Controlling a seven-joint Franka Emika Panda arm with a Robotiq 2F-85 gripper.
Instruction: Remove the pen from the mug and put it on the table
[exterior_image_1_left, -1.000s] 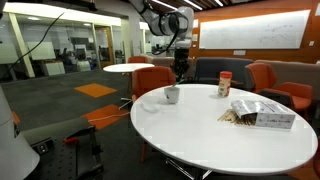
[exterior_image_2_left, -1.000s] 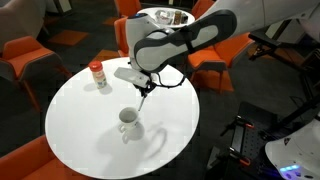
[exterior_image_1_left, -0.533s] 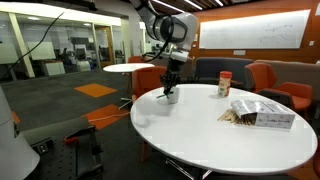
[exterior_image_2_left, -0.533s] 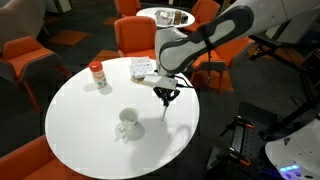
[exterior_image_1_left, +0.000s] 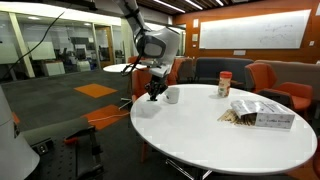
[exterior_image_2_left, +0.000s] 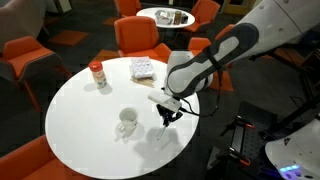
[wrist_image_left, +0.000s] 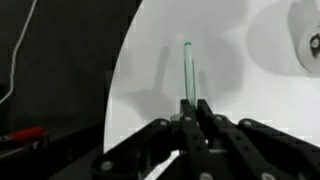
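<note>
My gripper (wrist_image_left: 194, 103) is shut on the pen (wrist_image_left: 188, 70), a thin dark-green stick that points down toward the glossy white table (wrist_image_left: 230, 85). In both exterior views the gripper (exterior_image_1_left: 153, 93) (exterior_image_2_left: 166, 115) hangs low over the table's edge (exterior_image_1_left: 200, 135) (exterior_image_2_left: 80, 110), away from the mug. The small white mug (exterior_image_1_left: 172, 95) (exterior_image_2_left: 126, 121) stands upright on the table with nothing in it; part of it shows at the wrist view's top right (wrist_image_left: 306, 40).
A light jar with a red lid (exterior_image_1_left: 224, 85) (exterior_image_2_left: 97, 74) and a box (exterior_image_1_left: 262, 113) (exterior_image_2_left: 144, 68) stand on the table. Orange chairs (exterior_image_2_left: 140, 38) ring it, and a smaller white table (exterior_image_1_left: 128, 68) stands behind.
The gripper has carried the pen from above the mug out toward the table's edge and lowered it closer to the top. The mug has not moved.
</note>
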